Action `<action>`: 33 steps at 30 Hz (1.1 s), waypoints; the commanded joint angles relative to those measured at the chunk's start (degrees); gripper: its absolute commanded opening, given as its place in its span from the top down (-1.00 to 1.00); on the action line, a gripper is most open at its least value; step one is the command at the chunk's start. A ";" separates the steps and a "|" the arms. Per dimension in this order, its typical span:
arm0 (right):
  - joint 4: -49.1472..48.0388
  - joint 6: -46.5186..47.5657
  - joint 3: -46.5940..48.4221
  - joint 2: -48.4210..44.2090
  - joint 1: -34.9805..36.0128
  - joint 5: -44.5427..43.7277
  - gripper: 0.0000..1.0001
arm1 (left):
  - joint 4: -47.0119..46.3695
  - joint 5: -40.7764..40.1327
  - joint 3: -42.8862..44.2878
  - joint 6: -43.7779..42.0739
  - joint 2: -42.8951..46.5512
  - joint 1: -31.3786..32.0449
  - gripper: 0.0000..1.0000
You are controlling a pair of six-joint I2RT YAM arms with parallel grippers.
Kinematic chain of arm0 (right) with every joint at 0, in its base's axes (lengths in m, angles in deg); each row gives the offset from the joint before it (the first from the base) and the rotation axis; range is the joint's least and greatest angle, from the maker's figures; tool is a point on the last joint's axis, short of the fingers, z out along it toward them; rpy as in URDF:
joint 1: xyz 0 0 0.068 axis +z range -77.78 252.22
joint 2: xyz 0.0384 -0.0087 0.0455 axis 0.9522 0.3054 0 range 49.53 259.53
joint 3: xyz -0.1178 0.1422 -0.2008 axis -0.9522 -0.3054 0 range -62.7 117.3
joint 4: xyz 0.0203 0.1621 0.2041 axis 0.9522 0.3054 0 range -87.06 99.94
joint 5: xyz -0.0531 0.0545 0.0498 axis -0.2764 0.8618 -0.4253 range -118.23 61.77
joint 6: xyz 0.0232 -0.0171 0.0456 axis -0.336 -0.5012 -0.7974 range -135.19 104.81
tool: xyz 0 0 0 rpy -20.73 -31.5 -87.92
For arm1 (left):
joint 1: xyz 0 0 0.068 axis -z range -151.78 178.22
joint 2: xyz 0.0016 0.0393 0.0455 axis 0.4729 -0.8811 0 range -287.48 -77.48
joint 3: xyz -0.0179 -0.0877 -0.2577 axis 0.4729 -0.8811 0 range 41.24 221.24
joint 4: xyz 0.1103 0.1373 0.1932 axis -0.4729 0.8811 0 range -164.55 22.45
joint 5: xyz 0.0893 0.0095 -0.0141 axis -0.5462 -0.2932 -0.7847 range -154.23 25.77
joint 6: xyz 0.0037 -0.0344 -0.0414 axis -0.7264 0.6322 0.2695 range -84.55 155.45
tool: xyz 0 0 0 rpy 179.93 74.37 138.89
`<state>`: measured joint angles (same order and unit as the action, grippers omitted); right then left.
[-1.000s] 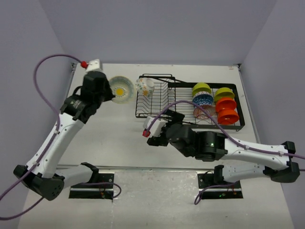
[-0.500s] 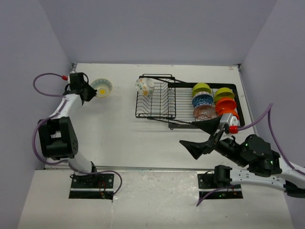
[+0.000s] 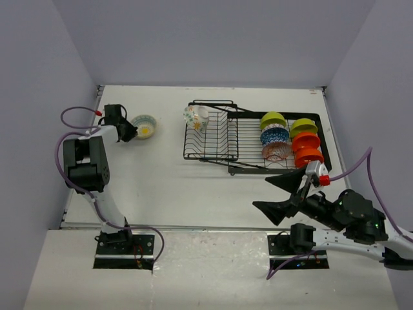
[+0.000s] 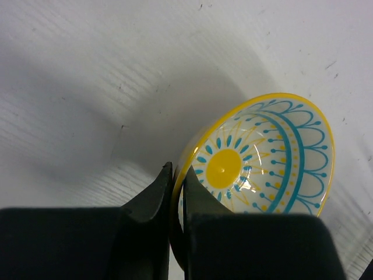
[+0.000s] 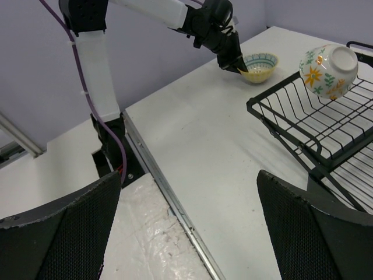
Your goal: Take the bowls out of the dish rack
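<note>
Status: the dish rack (image 3: 213, 139) is on the table (image 3: 193, 187), and all positions below are given relative to the rack. The right gripper (image 3: 279, 194) is on the near side of the rack, off its right half and apart from it. Its jaws are spread wide with nothing between them, and its wrist view looks across the rack's left end. The left gripper (image 3: 129, 129) is well to the left of the rack, jaws pinching the rim of the yellow-centred bowl (image 3: 144, 126). The left wrist view shows one finger inside the rim and one outside. That bowl is out of the rack, tilted, at or just above the table surface; I can't tell if it's bearing on the table. Left in the rack: a floral bowl (image 3: 195, 117) on its side at the raised left end, plus six on edge at the right end. Those six are two lime green bowls (image 3: 273, 120), a blue-patterned bowl (image 3: 275, 135), a pinkish bowl (image 3: 276, 152) and two orange bowls (image 3: 306, 141). My read: one of eight is as good as unloaded pending release, seven to go, so it's early. The right arm is free and closest to the right-end group; the floral bowl is nearest for the left arm once it lets go.
</note>
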<state>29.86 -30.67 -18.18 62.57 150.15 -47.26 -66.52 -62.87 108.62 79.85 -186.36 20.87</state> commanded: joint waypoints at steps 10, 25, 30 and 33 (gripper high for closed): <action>0.06 -0.34 1.71 2.95 0.03 -0.22 -0.98 | -11.03 0.83 -6.20 3.58 10.77 -0.20 -0.68; -1.69 -3.85 4.00 15.60 -0.06 -5.94 -0.98 | -49.05 44.37 -12.52 9.97 21.63 14.38 -1.00; -3.88 -5.43 1.90 18.16 -0.15 -1.37 -0.98 | -50.67 40.48 -13.32 10.45 19.32 16.76 -1.00; -4.59 -6.05 0.85 19.74 -0.41 -1.54 -0.98 | -49.44 39.24 -13.85 10.44 17.57 16.76 -1.00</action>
<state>28.62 -34.83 -16.76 81.03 150.00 -49.86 -109.66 -25.32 94.72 88.99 -169.01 37.63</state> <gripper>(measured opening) 0.987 0.996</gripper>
